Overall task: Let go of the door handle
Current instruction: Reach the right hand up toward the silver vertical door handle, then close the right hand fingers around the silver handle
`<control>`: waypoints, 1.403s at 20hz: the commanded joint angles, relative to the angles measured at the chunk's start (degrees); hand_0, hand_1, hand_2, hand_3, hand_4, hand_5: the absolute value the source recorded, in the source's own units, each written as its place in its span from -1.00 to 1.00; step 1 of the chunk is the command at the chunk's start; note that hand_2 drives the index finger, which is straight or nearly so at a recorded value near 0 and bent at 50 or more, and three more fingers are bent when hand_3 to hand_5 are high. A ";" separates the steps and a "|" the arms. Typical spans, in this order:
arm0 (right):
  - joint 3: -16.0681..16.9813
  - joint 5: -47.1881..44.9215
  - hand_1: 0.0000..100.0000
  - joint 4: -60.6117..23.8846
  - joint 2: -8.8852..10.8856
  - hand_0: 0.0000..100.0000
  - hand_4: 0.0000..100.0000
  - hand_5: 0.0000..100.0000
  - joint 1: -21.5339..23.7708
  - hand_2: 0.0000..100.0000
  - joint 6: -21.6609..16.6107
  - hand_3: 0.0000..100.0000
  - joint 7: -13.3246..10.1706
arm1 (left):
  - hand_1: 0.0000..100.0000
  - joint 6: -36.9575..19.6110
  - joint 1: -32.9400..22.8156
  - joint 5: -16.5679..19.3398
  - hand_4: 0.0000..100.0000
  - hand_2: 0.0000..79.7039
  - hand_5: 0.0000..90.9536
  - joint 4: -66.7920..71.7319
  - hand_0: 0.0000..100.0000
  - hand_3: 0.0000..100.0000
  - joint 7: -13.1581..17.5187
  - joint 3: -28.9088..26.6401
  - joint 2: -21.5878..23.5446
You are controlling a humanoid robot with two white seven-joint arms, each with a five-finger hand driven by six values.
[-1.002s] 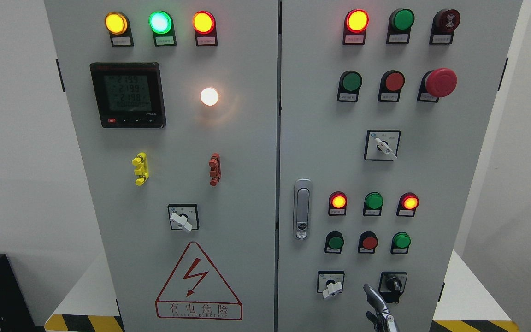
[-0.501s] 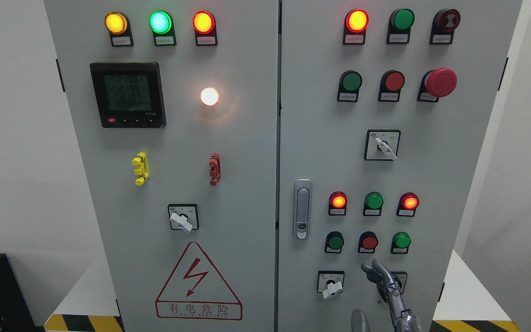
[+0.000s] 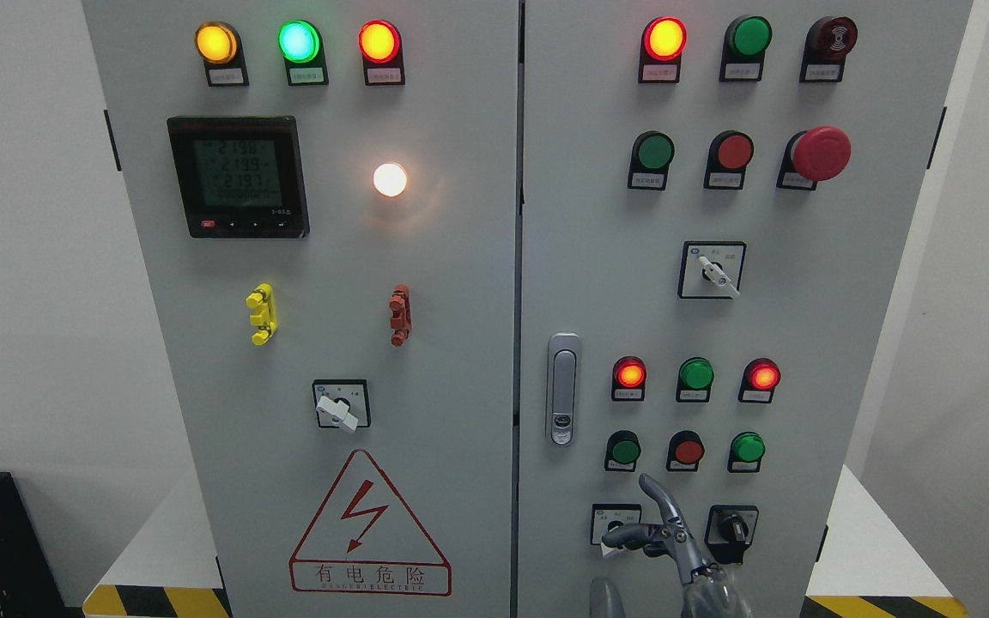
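Up and leftward comes the right hand [image 3: 662, 536] since the earlier frame, fingers half closed, gripping nothing. Largest first: the grey cabinet [image 3: 494, 257], doors closed. At about eleven o'clock from the hand, the door handle [image 3: 563, 389] sits untouched, well apart. Best now: retreat toward six o'clock, where room opens, avoiding the white selector switch [image 3: 617, 534] just beside the fingertips.

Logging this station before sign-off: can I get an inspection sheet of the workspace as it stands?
Surface: grey cabinet door, shut.
Job's things: door handle, upright, untouched.
Clutter: nothing seen.
Grippers: right hand at bottom edge, fingers half closed, holding nothing, below the handle, overlapping a white selector switch; left hand not in view.
Cables: nothing seen.
Surroundings: red emergency stop, warning triangle, striped floor tape.
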State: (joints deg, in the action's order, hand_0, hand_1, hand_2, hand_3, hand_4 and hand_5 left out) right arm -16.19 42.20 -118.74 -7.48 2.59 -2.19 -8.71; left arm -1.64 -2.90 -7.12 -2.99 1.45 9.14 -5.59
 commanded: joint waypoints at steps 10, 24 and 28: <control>-6.57 18.16 -0.52 6.84 -0.25 0.01 0.18 0.02 -7.68 -1.00 5.79 0.28 -0.07 | -1.00 0.06 0.00 0.00 -1.00 -0.89 -1.00 0.00 -1.00 -0.79 0.05 0.00 -0.03; -4.02 29.78 -0.49 13.71 -0.25 0.01 0.29 0.20 -14.63 -1.00 9.48 0.40 -0.07 | -1.00 0.06 0.00 0.00 -0.99 -0.89 -1.00 0.00 -1.00 -0.78 0.05 0.00 -0.03; -3.67 31.09 -0.49 14.85 -0.34 0.00 0.32 0.24 -14.89 -1.00 9.57 0.43 0.01 | -1.00 0.06 0.00 0.00 -0.99 -0.89 -1.00 0.00 -1.00 -0.78 0.05 0.00 -0.03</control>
State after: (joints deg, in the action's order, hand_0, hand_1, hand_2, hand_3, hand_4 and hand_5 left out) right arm -20.69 70.21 -108.11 -7.72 -11.10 7.29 -8.72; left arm -1.66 -2.90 -7.12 -2.99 1.45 9.14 -5.57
